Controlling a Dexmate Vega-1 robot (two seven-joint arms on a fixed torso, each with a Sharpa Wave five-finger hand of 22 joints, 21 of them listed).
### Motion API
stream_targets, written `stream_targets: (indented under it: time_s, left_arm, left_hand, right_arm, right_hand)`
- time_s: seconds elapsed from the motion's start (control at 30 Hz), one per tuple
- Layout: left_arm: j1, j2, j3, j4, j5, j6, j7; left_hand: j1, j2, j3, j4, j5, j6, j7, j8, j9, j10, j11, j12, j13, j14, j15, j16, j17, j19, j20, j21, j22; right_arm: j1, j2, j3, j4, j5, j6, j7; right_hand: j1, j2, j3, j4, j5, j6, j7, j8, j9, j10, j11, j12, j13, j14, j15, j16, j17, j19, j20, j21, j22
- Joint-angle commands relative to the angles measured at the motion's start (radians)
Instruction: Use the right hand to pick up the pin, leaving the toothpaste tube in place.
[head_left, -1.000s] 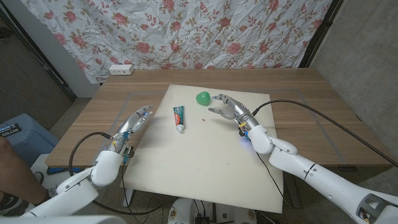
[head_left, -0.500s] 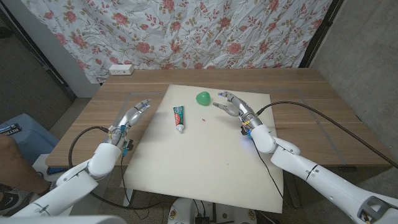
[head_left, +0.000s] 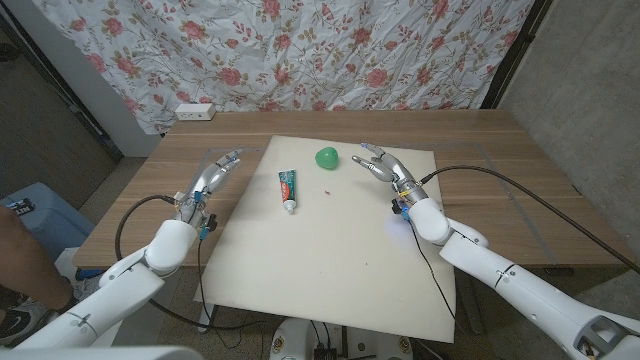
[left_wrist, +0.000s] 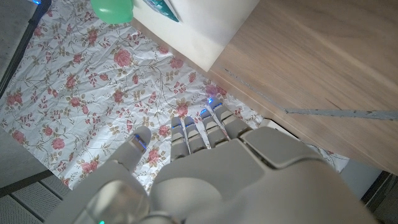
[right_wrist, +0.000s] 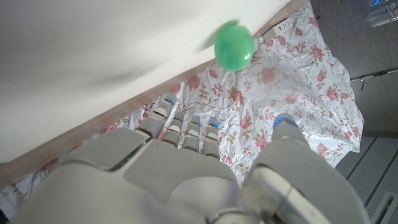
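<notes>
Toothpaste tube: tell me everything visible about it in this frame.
The toothpaste tube is a small squeeze tube, soft plastic by the look, with a green and red printed body and a white cap. It lies flat on the white board, left of centre, cap end toward the robot. Nothing touches it. The left hand is over the wooden table to its left; the right hand is well to its right. Its print is unreadable.

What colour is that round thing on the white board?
Green; the round object shows best in the right wrist view.
</notes>
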Motion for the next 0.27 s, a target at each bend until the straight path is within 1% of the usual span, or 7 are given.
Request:
stream_targets:
  time_s: [0.03, 0.2, 0.23, 0.27]
  left_arm:
    - [-0.054, -0.024, 0.022, 0.034, -0.046, -0.008, -0.02]
    - [-0.073, -0.044, 0.031, 0.043, -0.057, 0.003, -0.004]
    - [-0.08, -0.049, 0.036, 0.053, -0.063, -0.006, -0.009]
    - [-0.087, -0.052, 0.04, 0.059, -0.065, -0.008, -0.012]
  left_hand:
    - [-0.002, 0.061, -0.003, -0.001, -0.001, -0.005, 0.0, -0.001, 0.001, -0.007, -0.001, 0.0, 0.001, -0.004, -0.056, -0.003, 0.003, -0.007, -0.082, -0.005, 0.002]
    - [-0.004, 0.06, -0.005, 0.0, -0.001, -0.009, 0.001, 0.0, 0.001, -0.01, 0.0, 0.0, 0.001, -0.002, -0.054, -0.001, 0.003, -0.007, -0.081, -0.004, 0.002]
    - [-0.004, 0.06, -0.005, 0.0, -0.001, -0.009, 0.001, 0.001, 0.001, -0.009, -0.001, 0.001, 0.001, -0.001, -0.054, 0.0, 0.003, -0.006, -0.081, -0.004, 0.002]
    - [-0.004, 0.061, -0.005, 0.0, -0.001, -0.008, 0.003, 0.002, 0.001, -0.008, 0.0, 0.002, 0.001, 0.0, -0.053, 0.0, 0.004, -0.006, -0.081, -0.004, 0.002]
  right_arm:
    - [-0.023, 0.003, 0.058, 0.003, 0.151, 0.04, 0.045]
    - [-0.031, 0.006, 0.071, 0.002, 0.185, 0.053, 0.048]
    - [-0.031, 0.006, 0.073, 0.008, 0.195, 0.066, 0.054]
    - [-0.035, 0.013, 0.08, 0.01, 0.213, 0.073, 0.053]
  right_hand:
    - [-0.017, 0.01, -0.001, 0.008, 0.004, -0.009, 0.003, 0.003, 0.002, 0.014, -0.001, 0.006, 0.0, 0.005, -0.009, 0.0, 0.002, -0.006, -0.009, -0.002, -0.001]
    - [-0.028, 0.017, -0.003, 0.013, 0.004, -0.013, 0.009, 0.005, 0.001, 0.015, 0.0, 0.006, 0.0, 0.004, -0.012, 0.0, 0.001, -0.015, -0.011, -0.003, -0.001]
    - [-0.034, 0.02, -0.005, 0.014, 0.004, -0.025, 0.012, 0.003, 0.001, 0.015, 0.001, 0.005, -0.001, 0.005, -0.011, 0.0, 0.001, -0.019, -0.011, -0.003, -0.001]
    - [-0.041, 0.022, -0.007, 0.014, 0.004, -0.051, 0.019, -0.001, 0.0, 0.014, 0.0, 0.004, -0.001, 0.007, -0.011, 0.0, -0.002, -0.02, -0.012, -0.002, -0.001]
